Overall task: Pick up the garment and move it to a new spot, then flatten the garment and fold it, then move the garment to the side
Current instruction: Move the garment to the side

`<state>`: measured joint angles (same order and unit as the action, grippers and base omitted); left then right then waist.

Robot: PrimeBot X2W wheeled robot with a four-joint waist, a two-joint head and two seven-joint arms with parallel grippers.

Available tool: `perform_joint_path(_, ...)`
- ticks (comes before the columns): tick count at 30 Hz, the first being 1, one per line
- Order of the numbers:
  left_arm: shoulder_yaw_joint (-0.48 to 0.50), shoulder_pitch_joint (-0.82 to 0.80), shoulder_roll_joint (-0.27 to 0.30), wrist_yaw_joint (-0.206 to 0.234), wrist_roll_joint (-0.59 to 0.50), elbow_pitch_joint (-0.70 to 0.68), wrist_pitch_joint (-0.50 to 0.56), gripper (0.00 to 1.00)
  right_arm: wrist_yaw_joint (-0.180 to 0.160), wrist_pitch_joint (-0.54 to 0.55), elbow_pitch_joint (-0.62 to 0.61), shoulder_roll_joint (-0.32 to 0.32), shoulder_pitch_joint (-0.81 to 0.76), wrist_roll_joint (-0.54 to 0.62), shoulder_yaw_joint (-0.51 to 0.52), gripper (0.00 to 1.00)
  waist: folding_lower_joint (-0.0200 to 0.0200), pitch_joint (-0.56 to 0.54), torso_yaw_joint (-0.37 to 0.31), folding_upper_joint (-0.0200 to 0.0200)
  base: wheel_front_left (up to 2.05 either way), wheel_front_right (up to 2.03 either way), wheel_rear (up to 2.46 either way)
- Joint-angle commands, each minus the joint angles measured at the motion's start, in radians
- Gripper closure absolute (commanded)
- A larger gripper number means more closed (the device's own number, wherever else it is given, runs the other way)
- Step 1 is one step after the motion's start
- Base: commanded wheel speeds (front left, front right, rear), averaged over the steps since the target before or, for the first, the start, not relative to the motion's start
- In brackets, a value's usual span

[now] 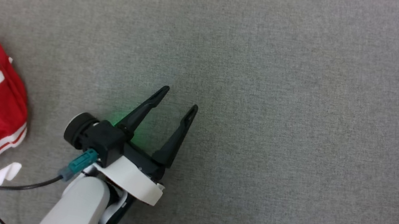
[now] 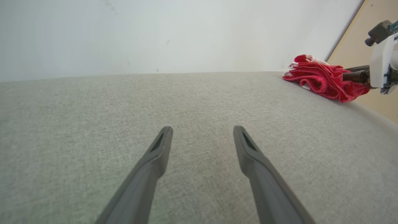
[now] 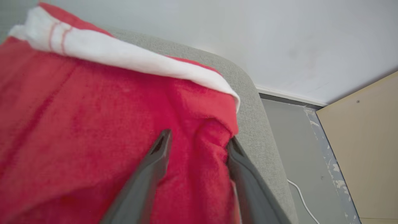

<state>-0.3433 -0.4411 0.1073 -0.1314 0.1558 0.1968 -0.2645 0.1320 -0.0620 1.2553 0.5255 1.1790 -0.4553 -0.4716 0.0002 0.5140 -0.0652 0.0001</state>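
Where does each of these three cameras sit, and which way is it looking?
Head view: on the robot's head, looking down at the grey surface; the left pincer and pale forearm show.
Left wrist view: on the left wrist, looking along its open fingers across the surface towards a wall.
Right wrist view: on the right wrist, looking along the right pincer into a red garment.
Shared: the left wrist view also catches that garment and the right pincer at its far right.
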Motion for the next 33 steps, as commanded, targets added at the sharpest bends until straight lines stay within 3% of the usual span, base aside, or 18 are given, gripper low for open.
perform_joint_path(1, 0.007, 0.01, 0.006, 0.002, 0.015, 0.011, 0.0, 0.0, -0.003, -0.015, 0.011, -0.002, 0.006, 0.016, 0.009, 0.0, -0.0002, -0.017, 0.003, -0.0001, 0.0, 0.0, 0.0)
perform_joint_path(10, 0.05, 0.067, -0.01, 0.005, 0.024, 0.025, 0.0, 0.0, -0.003, -0.143, 0.026, -0.041, -0.038, 0.069, 0.045, 0.0, -0.0002, -0.193, 0.014, -0.0001, 0.0, 0.0, 0.0)
perform_joint_path(16, 0.124, 0.133, -0.006, 0.019, 0.031, 0.028, 0.0, 0.0, -0.003, -0.192, -0.075, -0.097, -0.126, 0.027, 0.049, 0.0, -0.0002, -0.343, 0.03, -0.0001, 0.0, 0.0, 0.0)
perform_joint_path(25, 0.213, 0.226, -0.006, 0.037, 0.04, 0.037, 0.0, 0.0, -0.003, -0.202, -0.433, -0.101, -0.427, -0.085, 0.06, 0.0, -0.0002, -0.49, 0.064, -0.0001, 0.0, 0.0, 0.0)
perform_joint_path(29, 0.24, 0.278, -0.012, 0.044, 0.041, 0.039, 0.0, 0.0, -0.003, -0.203, -0.631, -0.108, -0.611, -0.087, 0.13, 0.0, -0.0002, -0.524, 0.073, -0.0001, 0.0, 0.0, 0.0)
perform_joint_path(33, 0.264, 0.32, -0.019, 0.049, 0.042, 0.036, 0.0, 0.0, -0.003, -0.203, -0.803, -0.157, -0.79, -0.043, 0.23, 0.0, -0.0002, -0.533, 0.08, -0.0001, 0.0, 0.0, 0.0)
